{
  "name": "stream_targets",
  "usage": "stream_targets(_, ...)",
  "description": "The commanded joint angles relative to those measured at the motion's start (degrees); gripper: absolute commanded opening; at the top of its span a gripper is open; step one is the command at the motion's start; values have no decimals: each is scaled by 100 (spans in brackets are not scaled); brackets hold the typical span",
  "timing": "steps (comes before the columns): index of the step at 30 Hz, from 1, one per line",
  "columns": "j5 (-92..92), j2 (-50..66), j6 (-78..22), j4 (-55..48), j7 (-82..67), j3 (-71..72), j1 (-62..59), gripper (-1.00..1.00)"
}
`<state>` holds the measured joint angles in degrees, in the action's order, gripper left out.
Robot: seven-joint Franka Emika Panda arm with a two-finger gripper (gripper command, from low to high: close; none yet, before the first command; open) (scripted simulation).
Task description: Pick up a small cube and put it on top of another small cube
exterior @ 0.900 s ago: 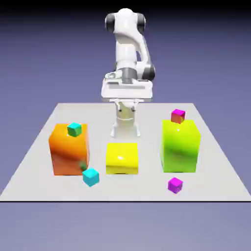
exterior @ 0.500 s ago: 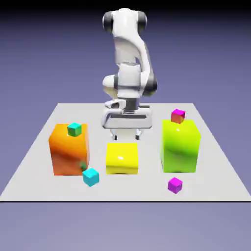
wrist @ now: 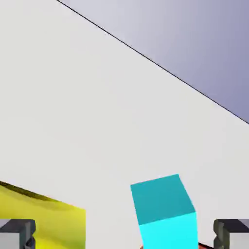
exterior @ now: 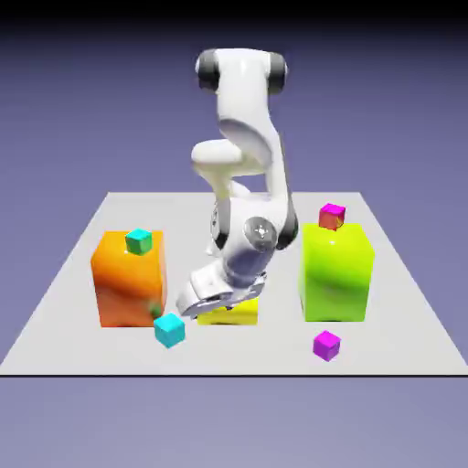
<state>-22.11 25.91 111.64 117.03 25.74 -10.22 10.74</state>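
The small cyan cube (exterior: 169,329) lies on the grey table in front of the orange block, toward the exterior view's left. My gripper (exterior: 190,309) hangs tilted just above and to the right of it, over the yellow block's front left corner, not touching it. In the hand view the cyan cube (wrist: 163,210) shows ahead between the two grey fingertips (wrist: 17,233), nearer the right one, and the gripper (wrist: 124,236) is open and holds nothing. A greener teal small cube (exterior: 139,241) sits on top of the orange block.
Three big blocks stand in a row: orange (exterior: 128,279), yellow (exterior: 239,313) partly behind the hand, and lime green (exterior: 336,272). One magenta small cube (exterior: 332,216) rests on the green block, another (exterior: 326,345) on the table near the front edge. The yellow block (wrist: 41,219) also shows in the hand view.
The arm has bent forward and down. The hand moved from behind the yellow block to low over its front left, tilted toward the cyan cube. No cube has moved.
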Motion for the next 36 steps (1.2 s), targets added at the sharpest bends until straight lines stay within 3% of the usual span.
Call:
stream_targets(1,-78,208,-221,-156,-59,-36,36,0)
stream_targets(13,-1019,2700,-2875,-2027,-771,-471,463,0)
stream_targets(15,-1055,2794,-2976,-2098,-798,-488,480,0)
stream_targets(19,-1222,2802,-2275,-1428,-549,-577,278,0)
stream_targets(20,-1222,2802,-2275,-1428,-549,-577,278,-100)
stream_targets(25,-944,2644,-2928,-2077,-821,-585,321,-100)
stream_targets(36,1693,956,-4068,-1840,1694,1524,-445,-100)
